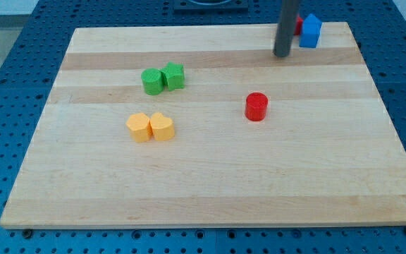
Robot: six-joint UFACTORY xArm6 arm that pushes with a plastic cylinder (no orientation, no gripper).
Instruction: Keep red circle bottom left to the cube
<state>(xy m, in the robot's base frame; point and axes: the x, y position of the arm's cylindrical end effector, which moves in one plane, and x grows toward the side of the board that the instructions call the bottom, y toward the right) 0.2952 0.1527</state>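
Nearest the view's bottom, two yellow blocks (151,127) touching on the wooden board (210,190); above them, two green blocks (163,78), also touching. Red cylinder block (256,106) alone right of centre, well below-left of blue cube (311,31). Rod tip (282,53) bare, gripping nothing, just left of blue cube and partly hidden red block (298,25).

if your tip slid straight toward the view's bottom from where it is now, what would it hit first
Probably nothing: below my tip the board looks free. The red cylinder sits slightly to the view's left of that line, though depth is uncertain.
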